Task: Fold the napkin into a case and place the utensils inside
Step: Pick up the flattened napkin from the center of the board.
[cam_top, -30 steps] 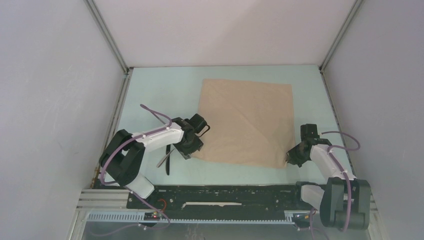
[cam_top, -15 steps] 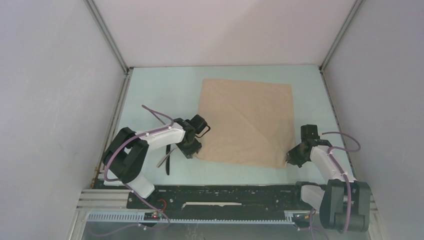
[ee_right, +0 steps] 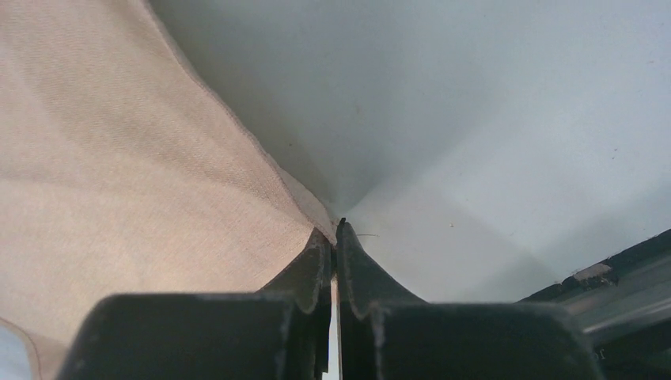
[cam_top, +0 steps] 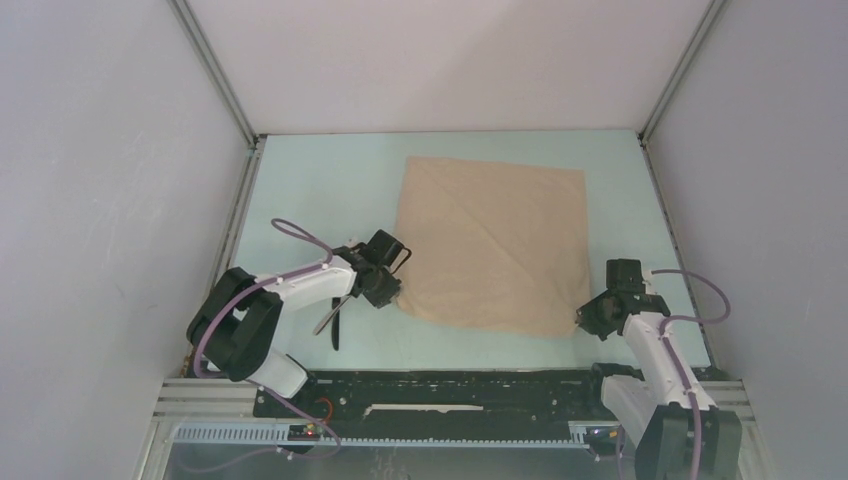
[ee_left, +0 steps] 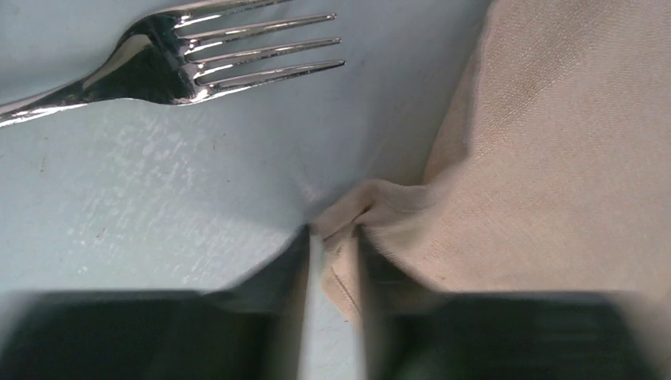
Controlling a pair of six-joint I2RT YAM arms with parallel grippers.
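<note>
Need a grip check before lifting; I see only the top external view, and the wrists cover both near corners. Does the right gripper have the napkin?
Observer: Yes. In the right wrist view, the right gripper has its jaws shut, with the corner of the napkin pinched between them.
Operator: And the left one?
Observer: The left gripper straddles the bunched-up corner, but a sliver of table shows between its jaws, so it is not clamped yet.
Operator: Is the fork in the way there?
Observer: No. The fork lies flat on the table, apart from the cloth, with its tines pointing toward it.
</note>
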